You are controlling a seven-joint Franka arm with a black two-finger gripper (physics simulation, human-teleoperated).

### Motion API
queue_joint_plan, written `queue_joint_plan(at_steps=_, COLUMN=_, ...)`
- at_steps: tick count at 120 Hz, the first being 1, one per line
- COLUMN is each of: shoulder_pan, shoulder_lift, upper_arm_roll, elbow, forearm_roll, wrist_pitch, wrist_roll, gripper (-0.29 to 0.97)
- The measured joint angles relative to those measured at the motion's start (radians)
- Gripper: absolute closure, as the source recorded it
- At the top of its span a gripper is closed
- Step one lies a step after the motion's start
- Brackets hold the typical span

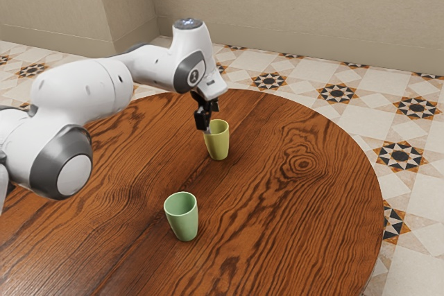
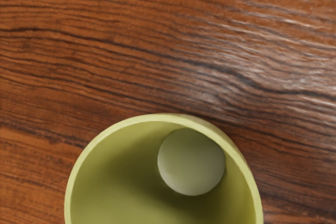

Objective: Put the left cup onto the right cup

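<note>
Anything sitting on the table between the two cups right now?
No. In the exterior view, the stretch of wooden table between the yellow-green cup and the pale green cup is bare.

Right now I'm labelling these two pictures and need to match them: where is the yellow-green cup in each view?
Exterior view: the yellow-green cup stands upright near the table's middle, just under the hand, beyond the paler green cup.
Wrist view: the yellow-green cup is seen from above, into its open mouth, close beneath the hand.
Shared landmark: the dark wood-grain table around the cup.
</note>
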Motion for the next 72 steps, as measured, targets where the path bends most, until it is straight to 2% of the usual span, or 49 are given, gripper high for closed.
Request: queue_joint_plan(at_steps=72, shoulder_pan=-0.024, shoulder_lift=-0.069, upper_arm_roll=0.003, elbow=-0.079, forearm_roll=0.006, wrist_pitch=-0.019, wrist_roll=0.007, gripper=0.0)
